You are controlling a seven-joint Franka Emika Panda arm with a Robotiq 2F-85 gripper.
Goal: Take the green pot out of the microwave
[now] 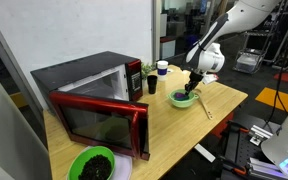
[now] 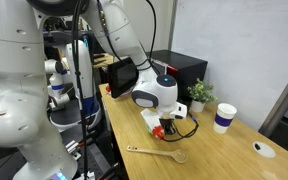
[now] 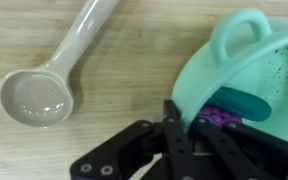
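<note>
The green pot [image 3: 246, 62] is pale green with a loop handle and purple inside, and it rests on the wooden table. My gripper [image 3: 180, 126] is shut on its near rim, one finger inside and one outside. In an exterior view the pot [image 1: 184, 98] sits near the table's far end under the gripper [image 1: 193, 84], well away from the microwave [image 1: 89, 80], whose red-framed door [image 1: 104, 122] hangs open. In an exterior view the gripper [image 2: 164, 124] hides the pot, and the microwave [image 2: 174, 66] stands behind it.
A pale spoon [image 3: 49, 90] lies on the table just beside the pot. A bright green bowl [image 1: 92, 165] with dark contents sits on a white plate near the microwave door. A small plant [image 2: 199, 93], a paper cup [image 2: 224, 118] and a dark cup [image 1: 151, 86] stand nearby.
</note>
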